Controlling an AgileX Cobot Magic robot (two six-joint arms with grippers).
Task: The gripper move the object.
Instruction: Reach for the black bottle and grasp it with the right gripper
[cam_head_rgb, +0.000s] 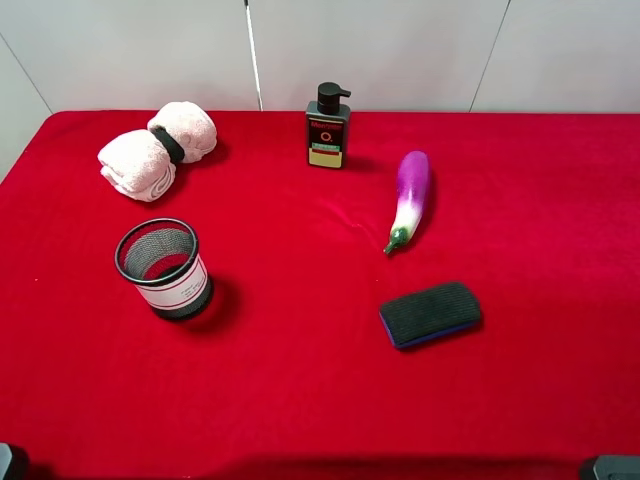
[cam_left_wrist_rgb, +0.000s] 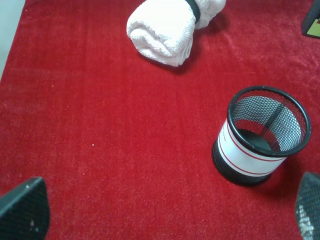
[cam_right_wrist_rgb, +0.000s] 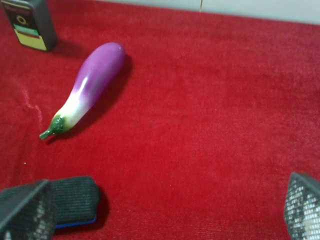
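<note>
The small dark pump bottle (cam_head_rgb: 328, 128) with a red, green and cream label stands upright at the back middle of the red cloth. Its lower part shows in the right wrist view (cam_right_wrist_rgb: 30, 22), and one corner shows in the left wrist view (cam_left_wrist_rgb: 312, 22). My left gripper (cam_left_wrist_rgb: 165, 212) is open and empty, high over the cloth at the front left, far from the bottle. My right gripper (cam_right_wrist_rgb: 165, 215) is open and empty at the front right, also far from the bottle. In the high view only dark bits of the arms show at the bottom corners.
A black mesh cup (cam_head_rgb: 163, 268) (cam_left_wrist_rgb: 262, 135) stands at the left. A rolled white towel (cam_head_rgb: 158, 150) (cam_left_wrist_rgb: 170, 25) lies at the back left. A purple eggplant (cam_head_rgb: 410, 198) (cam_right_wrist_rgb: 90, 85) lies right of the bottle. A black pad (cam_head_rgb: 431, 314) (cam_right_wrist_rgb: 75, 200) lies in front of it.
</note>
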